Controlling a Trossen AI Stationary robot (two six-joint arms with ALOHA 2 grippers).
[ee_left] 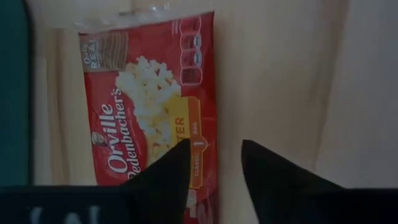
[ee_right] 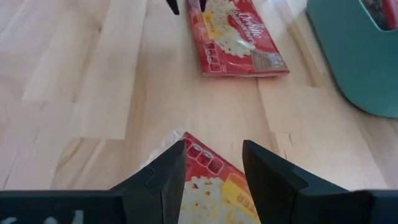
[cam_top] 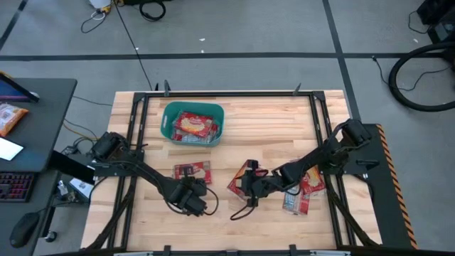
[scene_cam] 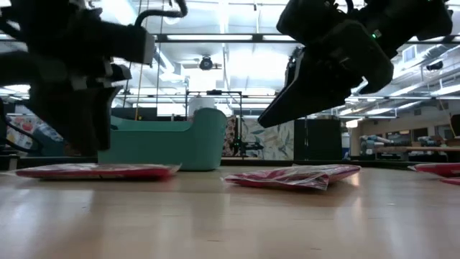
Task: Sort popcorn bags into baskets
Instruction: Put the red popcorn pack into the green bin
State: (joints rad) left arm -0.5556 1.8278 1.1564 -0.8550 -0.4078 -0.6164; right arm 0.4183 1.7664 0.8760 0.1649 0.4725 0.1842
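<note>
A teal basket sits near the table's far edge, with red popcorn bags lying inside. One red popcorn bag lies flat near the table's middle. My left gripper is open just above its near edge, one finger over the bag and one over bare wood. A second bag lies flat further right. My right gripper hovers open above it, with the bag's corner showing between the fingers.
More red bags lie near the table's right side under the right arm. Dark frame rails run along the table's edges. A side desk to the left holds an orange packet. Bare wood lies right of the basket.
</note>
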